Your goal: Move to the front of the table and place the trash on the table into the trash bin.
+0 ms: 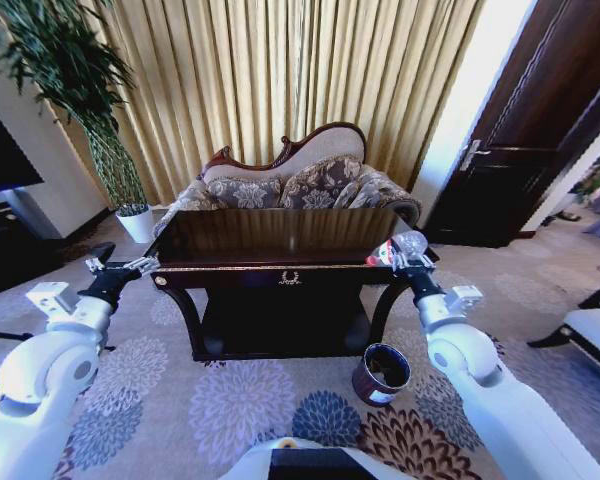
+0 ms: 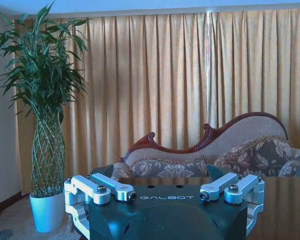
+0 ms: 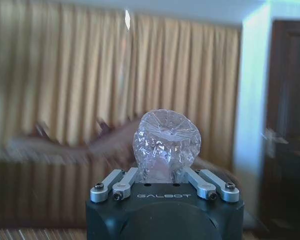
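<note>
The table [image 1: 280, 235] is dark and glossy, with a gold emblem on its front, and it stands straight ahead. My right gripper [image 1: 407, 262] is over the table's right front corner, shut on the trash, a clear plastic bottle with a red label [image 1: 398, 248]. The right wrist view has the bottle's crumpled clear end [image 3: 166, 144] sticking up between the fingers of the right gripper [image 3: 165, 184]. The trash bin [image 1: 381, 373], a small dark round bucket, stands on the carpet below that corner. My left gripper [image 1: 130, 266] hovers open and holding nothing by the left front corner, also in the left wrist view [image 2: 167, 196].
A patterned sofa [image 1: 290, 185] sits behind the table before yellow curtains. A tall plant in a white pot [image 1: 134, 222] stands at the back left, near a black TV stand [image 1: 5, 235]. A dark door [image 1: 525, 150] is at the right, and a chair edge [image 1: 590, 330] juts in.
</note>
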`<state>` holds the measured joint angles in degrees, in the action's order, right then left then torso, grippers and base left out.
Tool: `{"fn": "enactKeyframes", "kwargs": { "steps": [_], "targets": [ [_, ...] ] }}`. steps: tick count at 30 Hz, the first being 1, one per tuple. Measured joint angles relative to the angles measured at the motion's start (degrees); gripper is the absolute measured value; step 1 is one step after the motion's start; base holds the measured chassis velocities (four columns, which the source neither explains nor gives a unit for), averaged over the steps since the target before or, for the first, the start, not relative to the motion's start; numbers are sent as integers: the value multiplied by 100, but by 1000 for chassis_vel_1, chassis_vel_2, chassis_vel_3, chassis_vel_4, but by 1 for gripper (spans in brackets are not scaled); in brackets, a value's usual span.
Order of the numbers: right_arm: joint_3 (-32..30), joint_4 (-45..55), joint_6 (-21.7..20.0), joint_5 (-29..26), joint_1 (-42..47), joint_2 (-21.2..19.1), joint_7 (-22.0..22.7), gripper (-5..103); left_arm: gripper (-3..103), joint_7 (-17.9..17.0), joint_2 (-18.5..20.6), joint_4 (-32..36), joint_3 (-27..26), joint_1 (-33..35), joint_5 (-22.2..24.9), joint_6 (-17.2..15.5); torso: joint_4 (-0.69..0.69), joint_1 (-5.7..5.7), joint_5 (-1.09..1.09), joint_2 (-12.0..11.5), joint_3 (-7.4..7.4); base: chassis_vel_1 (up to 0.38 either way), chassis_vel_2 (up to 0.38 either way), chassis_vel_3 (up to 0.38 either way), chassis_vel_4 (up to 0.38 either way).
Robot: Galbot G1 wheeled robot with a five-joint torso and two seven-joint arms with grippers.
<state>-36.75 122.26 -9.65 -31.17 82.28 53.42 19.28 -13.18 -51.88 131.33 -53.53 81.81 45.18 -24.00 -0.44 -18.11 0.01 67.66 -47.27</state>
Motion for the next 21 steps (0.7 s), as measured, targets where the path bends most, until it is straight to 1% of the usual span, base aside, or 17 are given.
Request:
{"fn": "enactKeyframes", "kwargs": {
  "steps": [1,2,4,5,6,8,9,10,11,12,14,15,17,18,19,20,21],
  "targets": [
    [0,0,0,0,0,0,0,23,100,0,0,0,0,0,0,0,0,0,0,0,0,0,0,0,0],
    [-64,-115,-55,83,232,48,100,23,100,-4,-13,-2,-12,-2,0,1,-2,0,1,0,0,0,0,0,0],
    [-90,-242,-63,143,363,100,153,23,100,-10,-31,-6,-24,-2,0,1,-2,2,0,1,1,0,0,0,0],
    [-73,-542,-24,329,456,180,177,23,100,-16,-80,-12,-28,-2,-5,1,-1,4,0,2,2,0,0,0,0],
    [-73,-542,-24,329,456,180,177,23,100,-16,-80,-12,-28,-2,-5,1,-1,4,0,2,2,0,0,0,0],
    [75,-1025,105,599,402,288,179,23,100,-18,-207,4,-9,-12,-49,-49,1,5,-2,2,2,0,0,0,0],
    [197,-1285,134,627,317,364,178,23,100,-19,-264,18,10,-16,-90,-68,1,4,-1,2,2,0,0,0,0],
    [197,-1285,134,627,317,364,178,23,100,-19,-264,18,10,-16,-90,-68,1,4,-1,2,2,0,0,0,0],
    [370,-1663,156,627,142,470,173,23,100,-18,-351,62,36,-12,-137,-110,2,4,-2,1,2,0,0,0,0],
    [370,-1663,156,627,142,470,173,23,100,-18,-351,62,36,-12,-137,-110,2,4,-2,1,2,0,0,0,0],
    [619,-2379,160,635,-211,647,67,23,100,-13,-416,119,42,32,-168,-160,2,3,2,1,1,0,0,0,0],
    [619,-2379,160,635,-211,647,67,23,100,-13,-416,119,42,32,-168,-160,2,3,2,1,1,0,0,0,0],
    [809,-3158,163,637,-585,766,-81,23,100,-1,-425,137,19,81,-174,-164,3,3,1,1,2,0,0,0,0],
    [809,-3158,163,637,-585,766,-81,23,100,-1,-425,137,19,81,-174,-164,3,3,1,1,2,0,0,0,0],
    [890,-3769,165,623,-830,829,-176,23,100,4,-425,145,0,104,-175,-164,4,4,-1,1,1,0,0,0,0],
    [925,-4114,184,620,-960,866,-272,23,100,7,-425,151,-3,112,-175,-165,3,4,-1,1,1,0,0,0,0],
    [925,-4114,184,620,-960,866,-272,23,100,7,-425,151,-3,112,-175,-165,3,4,-1,1,1,0,0,0,0]
  ]
}}
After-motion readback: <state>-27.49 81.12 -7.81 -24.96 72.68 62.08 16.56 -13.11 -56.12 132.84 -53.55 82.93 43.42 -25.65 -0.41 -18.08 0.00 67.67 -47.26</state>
